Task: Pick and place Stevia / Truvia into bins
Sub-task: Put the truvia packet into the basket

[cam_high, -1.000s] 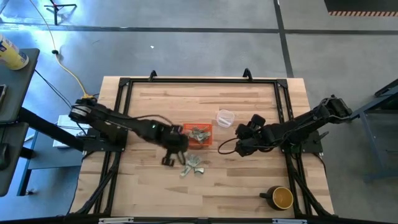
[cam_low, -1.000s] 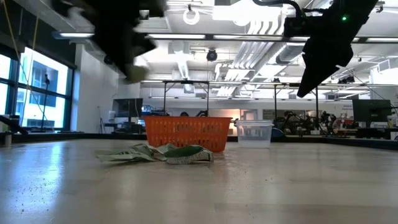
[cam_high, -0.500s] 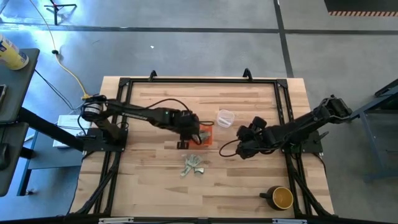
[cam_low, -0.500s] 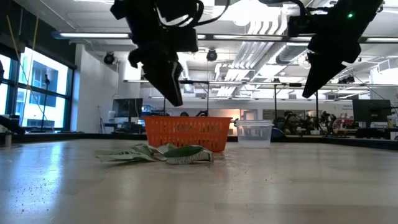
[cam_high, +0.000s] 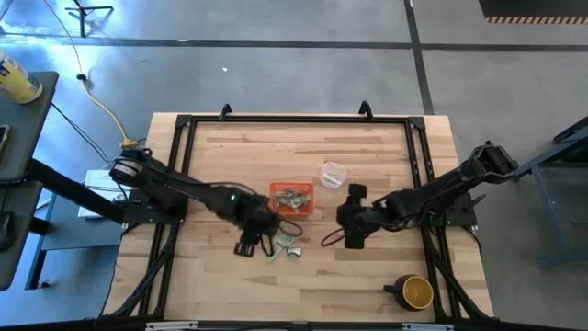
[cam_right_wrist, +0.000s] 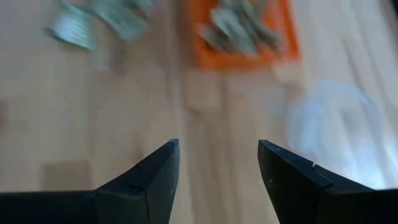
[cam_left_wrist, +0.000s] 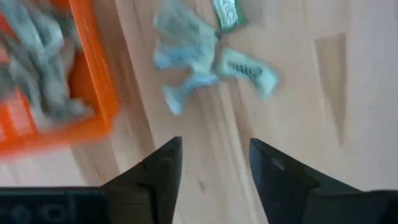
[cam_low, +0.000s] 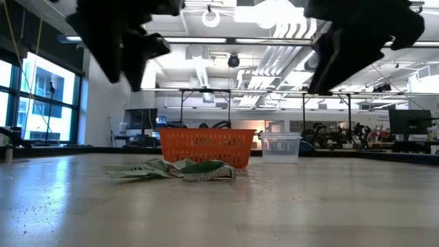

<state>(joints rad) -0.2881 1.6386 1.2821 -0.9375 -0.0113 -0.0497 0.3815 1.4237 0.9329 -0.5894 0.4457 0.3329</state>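
Note:
The orange bin (cam_high: 292, 198) stands mid-table with several pale green and white sachets inside (cam_left_wrist: 43, 68). More Stevia sachets (cam_high: 286, 243) lie loose in a small heap on the wood, just on the near side of the bin (cam_low: 175, 169). My left gripper (cam_high: 246, 246) hangs open above the table just left of that heap, nothing between its fingers (cam_left_wrist: 214, 165). My right gripper (cam_high: 352, 237) hangs open to the right of the heap, also with nothing in it (cam_right_wrist: 217, 168), and the bin (cam_right_wrist: 242, 31) lies ahead of it.
A clear round plastic cup (cam_high: 332, 173) stands just right of the bin, toward the far side. A dark mug (cam_high: 413, 292) sits near the front right corner. A black frame (cam_high: 294, 119) runs around the tabletop. Bare wood lies around the heap.
My left gripper swung from beside the heap over to the orange bin, then back toward the near edge beside the heap. The pale sachet seen at its fingers a second ago is gone from them. My right gripper has rolled at the wrist and shifted a little toward the heap.

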